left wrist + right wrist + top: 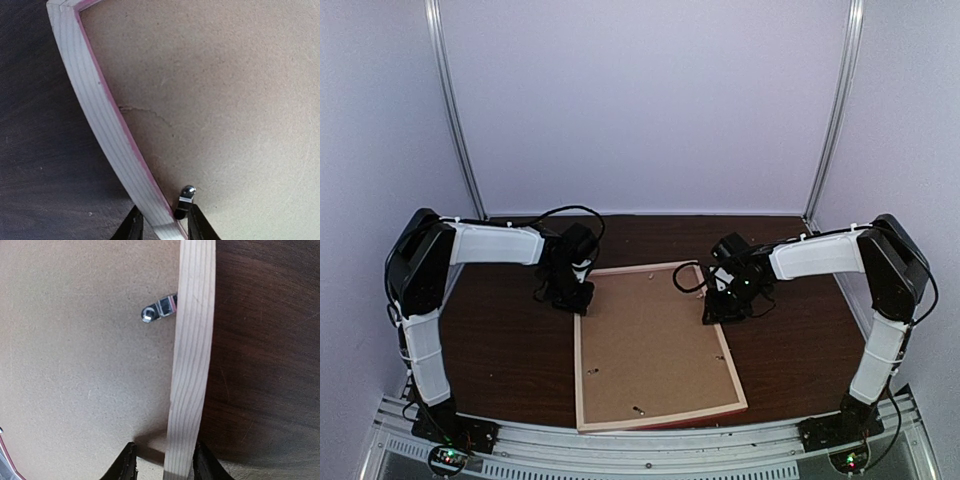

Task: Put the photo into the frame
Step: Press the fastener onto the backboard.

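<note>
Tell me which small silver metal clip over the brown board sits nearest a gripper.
The silver clip right beside the left gripper; the right wrist view's clip lies farther off.

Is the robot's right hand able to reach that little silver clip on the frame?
Probably yes. The right hand straddles one bar of the frame, and the silver clip lies uncovered farther along that same bar. Nothing sits between them.

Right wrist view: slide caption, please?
Right gripper straddles the frame, between backing board with metal clip and dark table.
</note>
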Available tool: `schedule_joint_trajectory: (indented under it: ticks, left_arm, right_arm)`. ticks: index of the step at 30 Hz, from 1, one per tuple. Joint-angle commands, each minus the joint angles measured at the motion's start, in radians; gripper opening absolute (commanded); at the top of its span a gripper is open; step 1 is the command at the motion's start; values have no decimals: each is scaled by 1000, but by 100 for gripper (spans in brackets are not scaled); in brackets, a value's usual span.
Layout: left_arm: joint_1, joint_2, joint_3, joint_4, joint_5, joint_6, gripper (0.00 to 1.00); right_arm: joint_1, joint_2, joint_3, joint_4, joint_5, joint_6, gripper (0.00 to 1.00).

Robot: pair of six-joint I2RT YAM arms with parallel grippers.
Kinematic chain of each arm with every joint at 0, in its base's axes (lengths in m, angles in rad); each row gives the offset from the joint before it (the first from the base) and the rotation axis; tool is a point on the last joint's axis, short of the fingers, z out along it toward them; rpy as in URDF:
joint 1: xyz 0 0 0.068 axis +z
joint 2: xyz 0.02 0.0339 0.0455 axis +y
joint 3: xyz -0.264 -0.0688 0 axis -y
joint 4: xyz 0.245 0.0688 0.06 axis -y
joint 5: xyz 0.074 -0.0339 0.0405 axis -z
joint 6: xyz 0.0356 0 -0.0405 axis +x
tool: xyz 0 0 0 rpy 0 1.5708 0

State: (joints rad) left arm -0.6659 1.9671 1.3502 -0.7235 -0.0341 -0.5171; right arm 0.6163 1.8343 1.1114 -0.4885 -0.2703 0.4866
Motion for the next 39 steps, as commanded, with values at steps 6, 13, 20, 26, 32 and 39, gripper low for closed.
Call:
schedule_joint_trajectory:
  ticks: [6, 13, 20, 26, 32, 39]
  left_arm:
    - [9, 45, -85, 62, 168, -32, 27]
    - [35, 31, -88, 113, 250, -64, 36]
    - [51, 0, -68, 100, 241, -65, 45]
    - [72, -17, -76, 101, 235, -67, 45]
    - [96, -25, -91, 126, 258, -80, 44]
    - [126, -46, -125, 162, 272, -102, 44]
  right_arm:
    - [6, 65, -48, 6, 14, 7, 37]
    - [6, 68, -47, 4, 15, 6, 37]
    - [6, 72, -48, 8, 10, 5, 37]
    - [6, 73, -54, 15, 8, 7, 37]
    - [6, 75, -59, 19, 3, 10, 37]
    - [6, 75, -62, 21, 3, 12, 37]
